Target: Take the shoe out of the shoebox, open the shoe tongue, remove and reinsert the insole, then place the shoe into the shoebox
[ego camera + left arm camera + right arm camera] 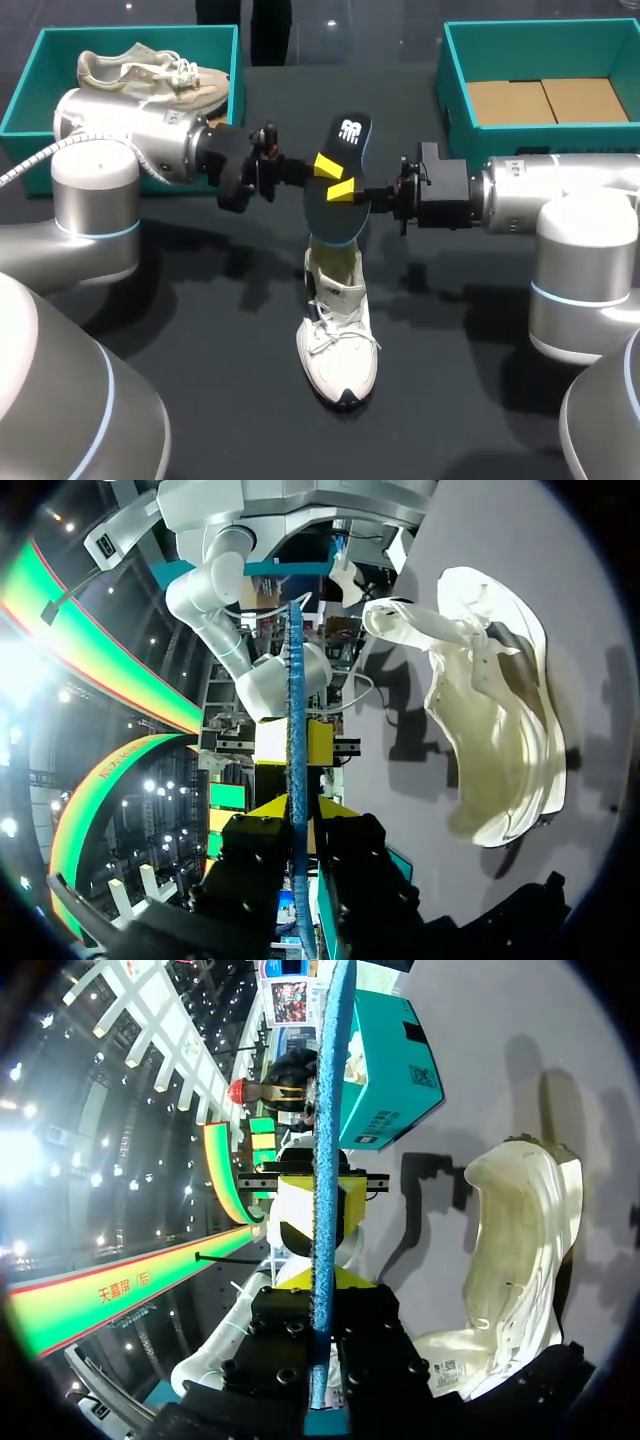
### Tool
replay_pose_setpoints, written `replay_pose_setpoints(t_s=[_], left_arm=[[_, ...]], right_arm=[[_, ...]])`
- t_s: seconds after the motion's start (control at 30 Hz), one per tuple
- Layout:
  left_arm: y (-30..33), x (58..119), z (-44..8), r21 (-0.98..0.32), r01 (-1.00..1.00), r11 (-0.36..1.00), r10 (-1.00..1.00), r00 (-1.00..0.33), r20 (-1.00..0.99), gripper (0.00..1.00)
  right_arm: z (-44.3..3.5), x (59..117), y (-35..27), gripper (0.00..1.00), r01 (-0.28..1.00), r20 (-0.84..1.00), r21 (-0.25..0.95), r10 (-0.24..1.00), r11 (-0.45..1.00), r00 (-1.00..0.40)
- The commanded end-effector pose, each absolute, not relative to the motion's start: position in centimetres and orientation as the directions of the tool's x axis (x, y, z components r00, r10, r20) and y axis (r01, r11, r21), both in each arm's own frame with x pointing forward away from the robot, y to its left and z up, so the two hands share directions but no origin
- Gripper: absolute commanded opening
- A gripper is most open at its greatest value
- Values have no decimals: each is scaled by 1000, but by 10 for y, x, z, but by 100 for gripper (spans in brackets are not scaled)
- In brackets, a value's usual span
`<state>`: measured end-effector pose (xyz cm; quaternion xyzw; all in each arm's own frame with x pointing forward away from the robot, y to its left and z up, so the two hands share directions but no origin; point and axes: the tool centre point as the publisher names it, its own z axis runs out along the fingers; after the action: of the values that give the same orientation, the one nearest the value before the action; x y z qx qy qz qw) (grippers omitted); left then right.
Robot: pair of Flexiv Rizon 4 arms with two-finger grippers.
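A dark insole [340, 150] is held roughly flat in the air above a white shoe [338, 340] that rests on the black table, toe toward me. My left gripper [328, 166] comes in from the left and is shut on the insole. My right gripper [345, 190] comes from the right and is shut on it just nearer me. In the left wrist view the insole [296, 730] runs edge-on between the left gripper's fingers [296, 815], with the shoe [500, 710] beside it. The right wrist view shows the same insole [325, 1110] in the right gripper [320, 1280], beside the shoe [520, 1240].
A teal shoebox [40, 60] at the back left holds a second pale shoe [150, 70]. Another teal shoebox [455, 90] at the back right holds brown cardboard [545, 100]. Both arms stretch across the table's middle.
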<state>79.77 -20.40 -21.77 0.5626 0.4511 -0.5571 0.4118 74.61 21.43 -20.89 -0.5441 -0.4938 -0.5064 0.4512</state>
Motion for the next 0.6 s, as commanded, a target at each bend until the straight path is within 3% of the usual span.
replay_pose_setpoints(t_s=[0.03, 0.23, 0.6], left_arm=[[-186, 791, -209, -49, 974, -221, 89, -30, -996, 100], [-142, 786, -201, -164, 983, -88, 200, -144, -969, 100], [-142, 786, -201, -164, 983, -88, 200, -144, -969, 100]], right_arm=[[-207, 746, 214, 0, 994, 996, 16, 88, -107, -7], [-206, 750, 208, 0, 994, 996, 35, 89, -100, -26], [-206, 752, 208, 0, 996, 996, 27, 87, -89, -19]])
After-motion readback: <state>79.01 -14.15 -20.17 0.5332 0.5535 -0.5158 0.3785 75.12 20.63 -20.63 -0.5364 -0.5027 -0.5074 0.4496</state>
